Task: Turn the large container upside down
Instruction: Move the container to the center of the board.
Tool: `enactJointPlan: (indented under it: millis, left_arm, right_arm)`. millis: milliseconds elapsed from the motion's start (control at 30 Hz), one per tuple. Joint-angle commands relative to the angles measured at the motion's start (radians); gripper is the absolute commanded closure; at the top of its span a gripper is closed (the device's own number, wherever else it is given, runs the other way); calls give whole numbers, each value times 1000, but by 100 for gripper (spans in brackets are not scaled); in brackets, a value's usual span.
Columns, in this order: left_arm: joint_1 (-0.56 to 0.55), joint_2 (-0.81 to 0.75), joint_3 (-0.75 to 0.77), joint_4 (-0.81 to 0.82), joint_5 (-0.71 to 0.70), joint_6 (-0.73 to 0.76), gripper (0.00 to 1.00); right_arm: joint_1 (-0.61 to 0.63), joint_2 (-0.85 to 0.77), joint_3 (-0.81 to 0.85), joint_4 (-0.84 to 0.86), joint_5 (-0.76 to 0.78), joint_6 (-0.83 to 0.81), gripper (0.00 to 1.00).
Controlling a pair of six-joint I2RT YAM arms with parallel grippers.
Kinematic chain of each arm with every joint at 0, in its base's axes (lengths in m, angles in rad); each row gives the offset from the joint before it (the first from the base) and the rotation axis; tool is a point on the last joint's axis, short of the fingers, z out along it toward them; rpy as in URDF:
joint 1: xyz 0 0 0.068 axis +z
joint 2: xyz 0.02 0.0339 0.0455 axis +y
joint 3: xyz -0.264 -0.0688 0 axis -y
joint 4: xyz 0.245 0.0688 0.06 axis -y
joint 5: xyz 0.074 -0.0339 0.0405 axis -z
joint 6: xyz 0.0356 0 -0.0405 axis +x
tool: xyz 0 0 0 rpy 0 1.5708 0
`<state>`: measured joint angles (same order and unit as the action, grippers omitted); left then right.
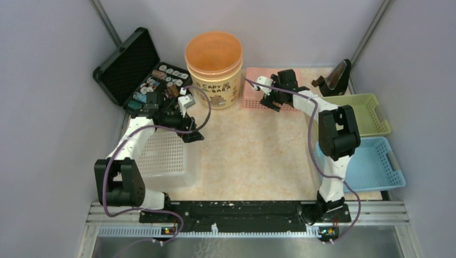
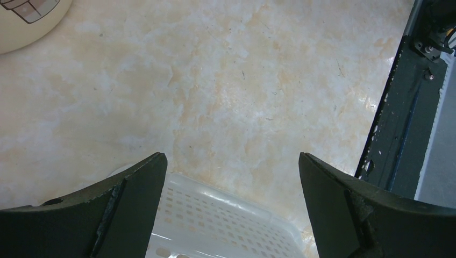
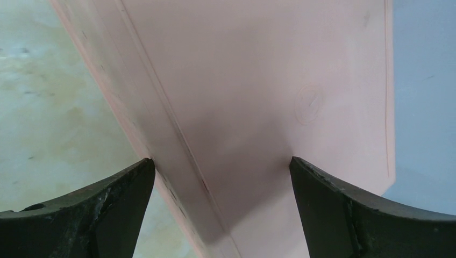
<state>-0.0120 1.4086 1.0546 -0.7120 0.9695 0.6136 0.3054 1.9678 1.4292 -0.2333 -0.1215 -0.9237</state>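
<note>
Orange-topped and cream-walled, the big round plastic tub (image 1: 214, 70) stands upright at the back of the tabletop (image 1: 253, 156), between an open black case (image 1: 129, 67) and a pink plastic basket (image 1: 251, 95). Neither of my end effectors holds it.

My left end effector (image 1: 192, 134) is spread wide and empty over the corner of a white perforated basket (image 1: 166, 156). My right end effector (image 1: 270, 100) is equally spread, with the pink basket's smooth wall between its fingers but not pinched.

I judge the main risk to be the tub's width. It looks too broad for one pair of fingers, so I would have to squeeze it between both arms or pinch its rim. The glossy wall could slip mid-turn and roll into the case or the pink basket just beside it. My right end effector could also drag the pink basket along if it closes where it is.

The tub reads "CAPY BARA" right way up, above a cartoon animal, so it is not yet inverted. I cannot tell whether the orange top is a lid or an open mouth. If it is a loose lid, it may drop off when the tub tips.
</note>
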Motion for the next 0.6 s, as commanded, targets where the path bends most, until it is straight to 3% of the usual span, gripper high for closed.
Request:
enactJointPlan:
  millis: [0,267,567]
  left_arm:
    - [6,-31,-8,-7,42,25,1]
    - [33,-26,-7,-12,43,25,1]
    - [39,-17,-2,-14,51,23,1]
  right_arm:
    - [-34,75,110,-7,38,-50,4]
    - [-51,153,200,8,157,-139,3]
    - [-79,86,162,52,170,-236,1]
